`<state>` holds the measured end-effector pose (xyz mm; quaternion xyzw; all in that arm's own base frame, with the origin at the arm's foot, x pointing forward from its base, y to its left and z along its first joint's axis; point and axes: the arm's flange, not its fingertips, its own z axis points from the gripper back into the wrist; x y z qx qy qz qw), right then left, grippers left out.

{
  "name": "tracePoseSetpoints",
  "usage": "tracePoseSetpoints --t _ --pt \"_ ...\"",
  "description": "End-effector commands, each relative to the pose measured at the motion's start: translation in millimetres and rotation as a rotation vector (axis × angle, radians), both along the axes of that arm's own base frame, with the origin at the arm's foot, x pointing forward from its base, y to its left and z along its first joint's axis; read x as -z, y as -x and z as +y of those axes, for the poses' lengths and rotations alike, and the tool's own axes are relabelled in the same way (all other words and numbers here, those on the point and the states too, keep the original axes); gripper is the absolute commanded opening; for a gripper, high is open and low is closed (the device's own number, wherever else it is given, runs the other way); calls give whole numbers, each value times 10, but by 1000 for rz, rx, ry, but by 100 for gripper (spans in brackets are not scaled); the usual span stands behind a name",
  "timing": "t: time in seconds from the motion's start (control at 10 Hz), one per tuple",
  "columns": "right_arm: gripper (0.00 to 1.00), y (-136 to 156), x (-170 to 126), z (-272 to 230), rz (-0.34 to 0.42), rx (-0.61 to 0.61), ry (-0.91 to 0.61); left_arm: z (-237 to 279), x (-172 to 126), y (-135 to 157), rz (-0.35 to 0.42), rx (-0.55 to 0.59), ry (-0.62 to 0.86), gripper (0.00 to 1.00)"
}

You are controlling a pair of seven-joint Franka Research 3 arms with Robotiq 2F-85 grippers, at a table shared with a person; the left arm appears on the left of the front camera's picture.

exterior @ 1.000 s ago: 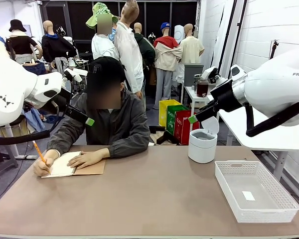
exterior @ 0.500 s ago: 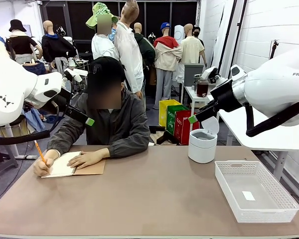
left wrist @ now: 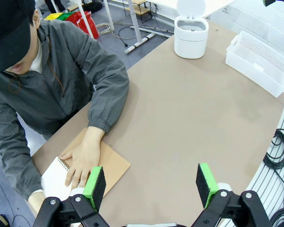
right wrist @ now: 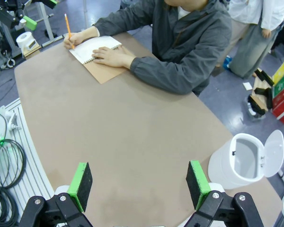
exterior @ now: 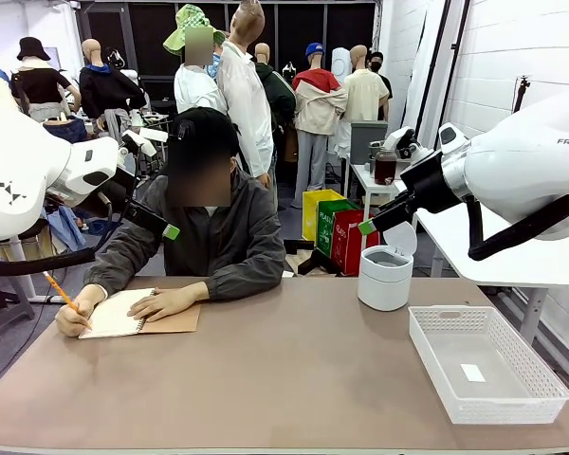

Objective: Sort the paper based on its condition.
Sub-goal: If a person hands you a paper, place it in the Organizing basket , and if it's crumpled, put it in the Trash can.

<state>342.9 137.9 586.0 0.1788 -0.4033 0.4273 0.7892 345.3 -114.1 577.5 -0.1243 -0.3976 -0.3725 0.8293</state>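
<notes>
Black letters "FRAN" show on the white right arm (exterior: pixel 526 166). Left gripper (left wrist: pixel 150 184) hangs over the tabletop (left wrist: pixel 189 109), green-padded fingers spread wide, holding nothing. Right gripper (right wrist: pixel 138 184) is spread just as wide over the tabletop, also empty. Near the far left corner a person's hand (exterior: pixel 166 303) rests on a notebook (exterior: pixel 119 319) open to a white page; the person's other hand holds a pencil (exterior: pixel 57 290). A white basket (exterior: pixel 503 409) sits at the right edge
</notes>
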Motion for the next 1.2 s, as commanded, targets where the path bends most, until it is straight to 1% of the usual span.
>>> tracePoseSetpoints --t 0.0,1.1 --pt "100 3 3 -8 7 -6 -3 10 -10 0 8 2 1 100" --pt "100 3 3 -8 7 -6 -3 10 -10 0 8 2 1 100"
